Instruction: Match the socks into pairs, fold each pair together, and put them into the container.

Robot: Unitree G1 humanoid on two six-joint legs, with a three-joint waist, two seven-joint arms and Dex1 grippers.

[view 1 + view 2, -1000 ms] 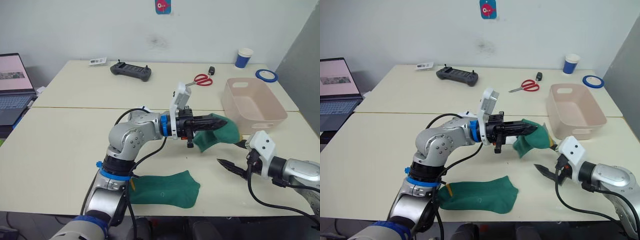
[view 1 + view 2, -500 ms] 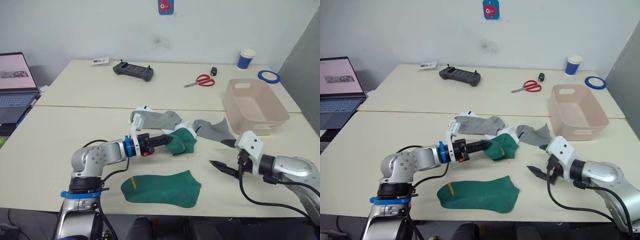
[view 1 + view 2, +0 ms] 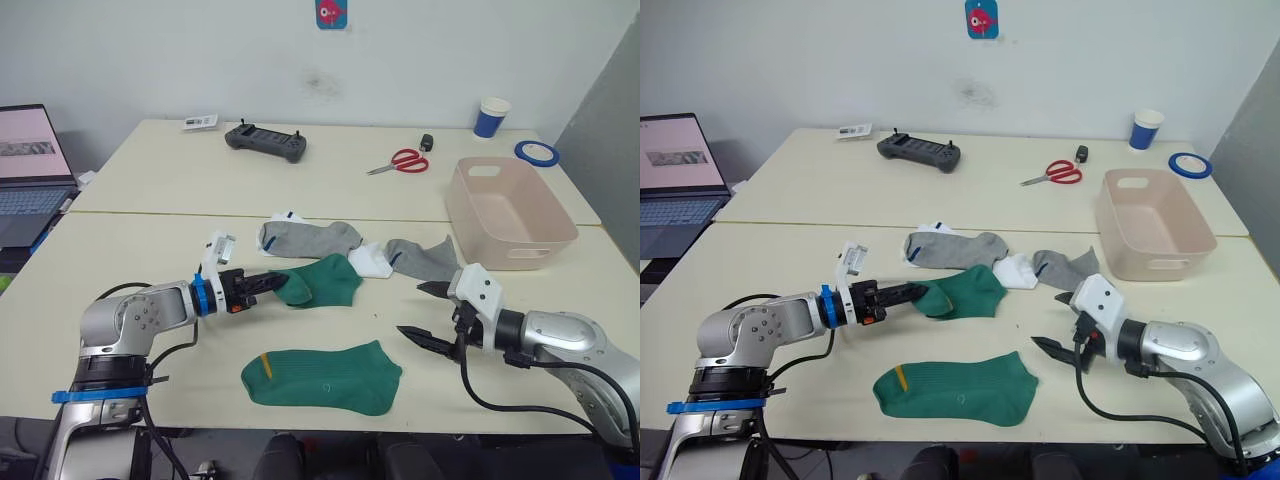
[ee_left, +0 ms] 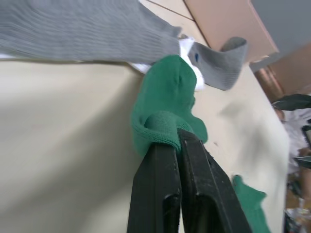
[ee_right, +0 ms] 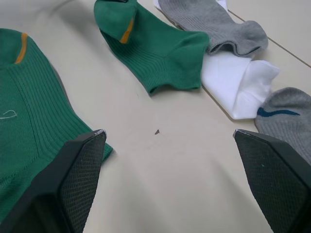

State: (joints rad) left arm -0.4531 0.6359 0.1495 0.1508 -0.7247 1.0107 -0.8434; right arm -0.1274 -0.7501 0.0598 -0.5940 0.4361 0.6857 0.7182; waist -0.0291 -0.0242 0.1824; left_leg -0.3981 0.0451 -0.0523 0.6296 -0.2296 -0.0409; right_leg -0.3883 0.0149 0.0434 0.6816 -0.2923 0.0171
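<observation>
On tabletop (image 3: 120, 250), left pincer (image 3: 272, 283) gripping one green sock (image 3: 322, 281) by its toe end, long axis running rightward; mate sock (image 3: 322, 376) lying just nearer, beside wide-open right pincer (image 3: 421, 312).

Even, soft light is falling from above, keeping the whole scene bright. The pale desk (image 3: 140, 250) is showing no glare, and only thin, faint shadows are lying under the flat green sock (image 3: 322, 377) and beneath the pink tub (image 3: 510, 210). The head views are looking sharp from edge to edge, with little bending at the borders. In the left wrist view, the black fingers (image 4: 165, 194) are sitting slightly soft up close. In the right wrist view, the near fingertips (image 5: 77, 170) are blurring, while the socks beyond are staying crisp.
</observation>
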